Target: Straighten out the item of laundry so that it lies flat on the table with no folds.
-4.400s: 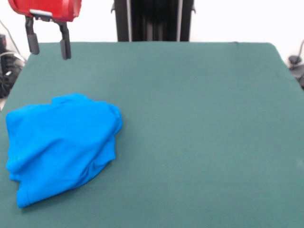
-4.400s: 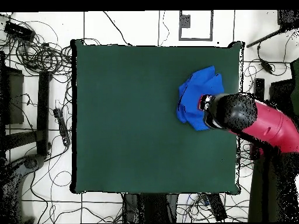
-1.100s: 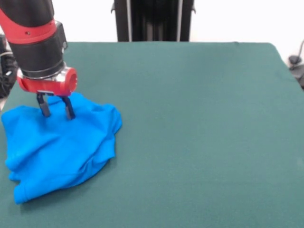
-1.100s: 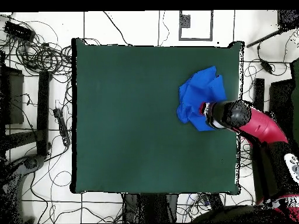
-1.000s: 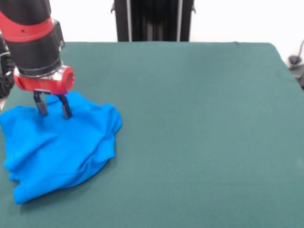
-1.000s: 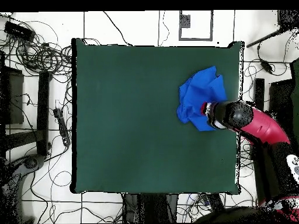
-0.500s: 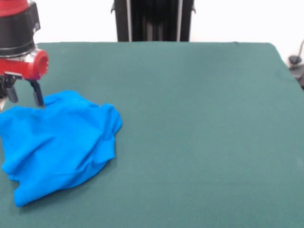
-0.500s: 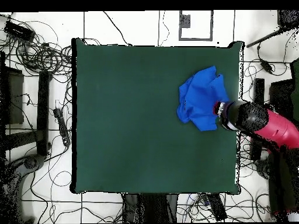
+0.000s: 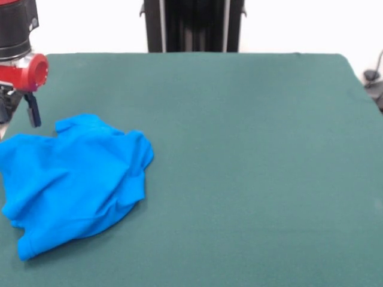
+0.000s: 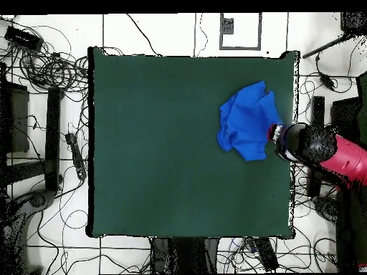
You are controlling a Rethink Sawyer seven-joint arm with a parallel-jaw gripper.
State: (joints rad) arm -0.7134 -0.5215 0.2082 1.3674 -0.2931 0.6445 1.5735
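- While the blue T-shirt (image 9: 75, 179) lies crumpled on the green table (image 9: 251, 155), the gripper (image 9: 18, 110) hangs clear of it, up at about ten o'clock from the heap in the front view, over the table's edge.
- From above, the T-shirt (image 10: 247, 122) sits close to the table's (image 10: 172, 143) three o'clock edge, a little above the middle, and the gripper (image 10: 274, 134) is just beside the cloth's lower right corner, at roughly four o'clock from it.
- Nothing is caught in the gripper: the one dark finger (image 9: 33, 112) that shows hangs bare above the felt, apart from the shirt. The other finger is cut off at the picture's side, so I cannot tell how wide the jaws stand.
- The shirt is bunched, with creases running across it and folded layers along its lower edge; only plain blue shows, no print. Its left part runs to the front picture's border.
- The red and black arm (image 10: 326, 154) reaches in from the right in the overhead view, and its thick wrist hides the fingers there.
- Round the table, tangled cables (image 10: 39, 61) lie on the pale floor, and a dark pedestal (image 9: 191, 25) stands at twelve o'clock behind the table in the front view. Nothing else lies on the felt beside the shirt.
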